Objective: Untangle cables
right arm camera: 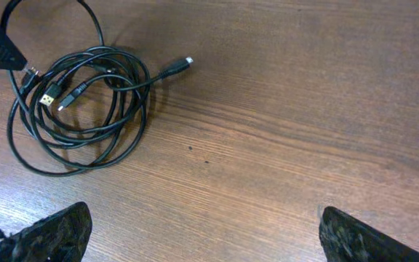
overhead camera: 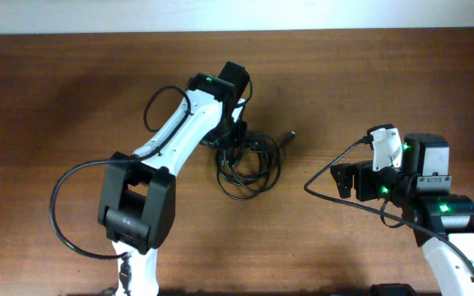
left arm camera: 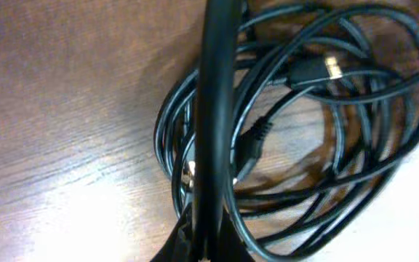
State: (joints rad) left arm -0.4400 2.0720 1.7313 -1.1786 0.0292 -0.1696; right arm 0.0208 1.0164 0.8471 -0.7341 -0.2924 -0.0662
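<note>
Nearest, the right claw (right arm camera: 206, 236) hangs spread wide over bare desk (right arm camera: 304, 109), with nothing between its fingers and well apart from the cables (left arm camera: 172, 138). Beyond it lies the loose plug (right arm camera: 185, 62), then the coil itself, flat on the desk between the two arms. At the coil's far edge the left claw (overhead camera: 228, 138) is pressed together and raised above the strands. Whether a strand is nipped between its fingers I cannot tell.

The main hazard, as I judge it, is that nothing anchors the bundle. If the left claw pulls or lifts, the whole coil may slide along as one lump instead of opening, because the right claw is too far off to pin anything. A second hazard is the gold-tipped plug (right arm camera: 48, 97) and a smaller plug beside it, which lie inside the loops. Drawn through, they could hook on crossing strands and cinch the tangle tighter. If the pressed-together fingers hold nothing, a pull would not move the heap.

The coil is close to round, only slightly stretched, so it has no strong long axis. The clear direction comes from the loose plug's tail. It leaves the coil and runs across the desk toward the right arm's side, its metal tip pointing away from the bundle.
</note>
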